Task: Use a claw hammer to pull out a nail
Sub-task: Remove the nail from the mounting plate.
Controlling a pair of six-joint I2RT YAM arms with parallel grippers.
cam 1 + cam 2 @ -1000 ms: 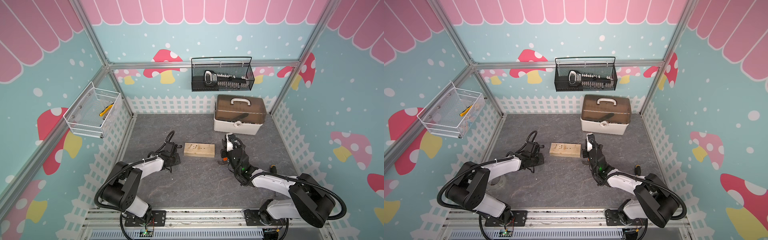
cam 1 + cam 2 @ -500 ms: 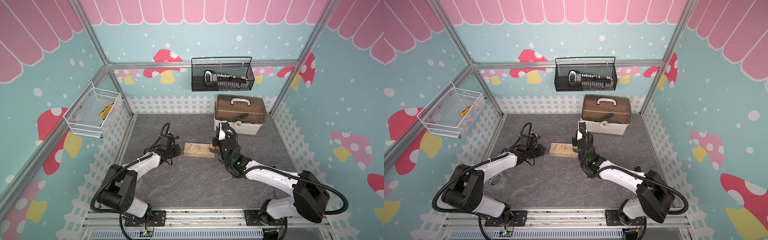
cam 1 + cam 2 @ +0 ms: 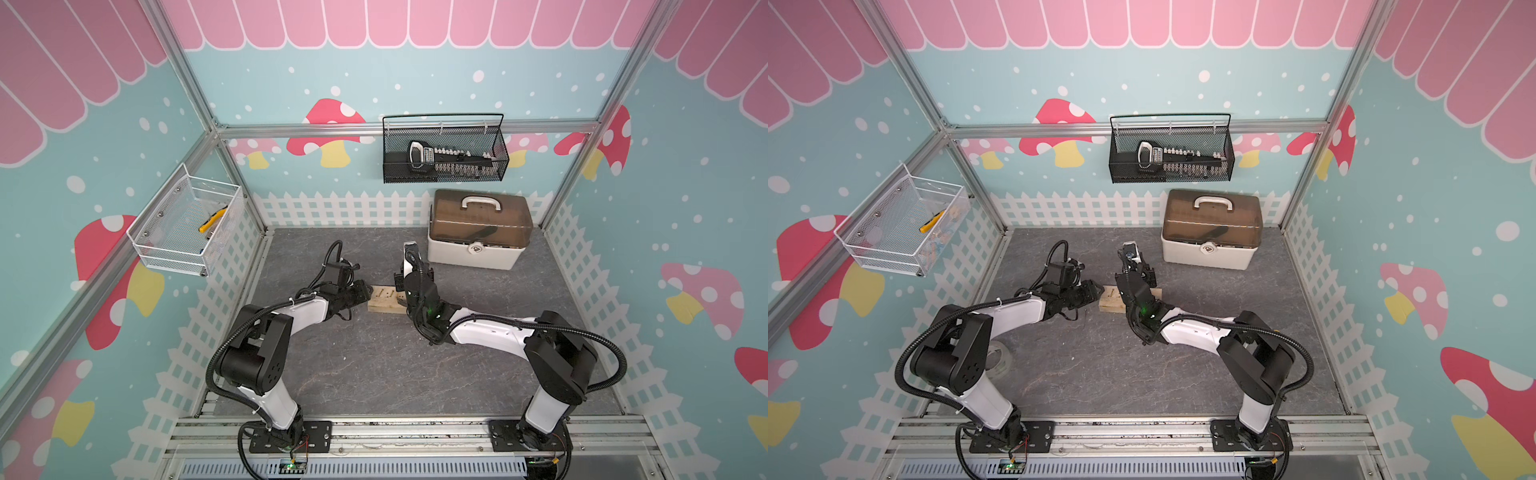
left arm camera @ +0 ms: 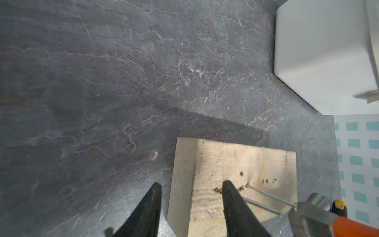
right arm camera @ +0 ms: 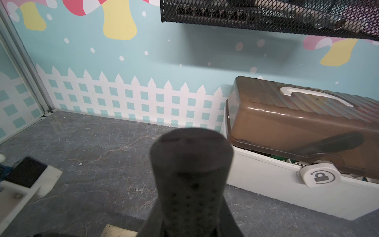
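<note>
Grey marbled worktop [image 3: 374,374] in a mushroom-papered booth, both arms in at the wood block [image 4: 256,162].
The left end effector [image 4: 190,186], half spread and wider than a second ago, straddles the block's edge. The right end effector [image 5: 187,217] grips the claw hammer [image 4: 307,213] by its handle, head at the leaning nail [image 4: 270,196]. Both arms stood back earlier.

The hammer [image 5: 190,174] handle is blurring in the right wrist view; its head is running off the left wrist view's edge. In the top left view the right arm [image 3: 478,328] is covering one end of the block [image 3: 382,300], in the top right view its middle.
</note>
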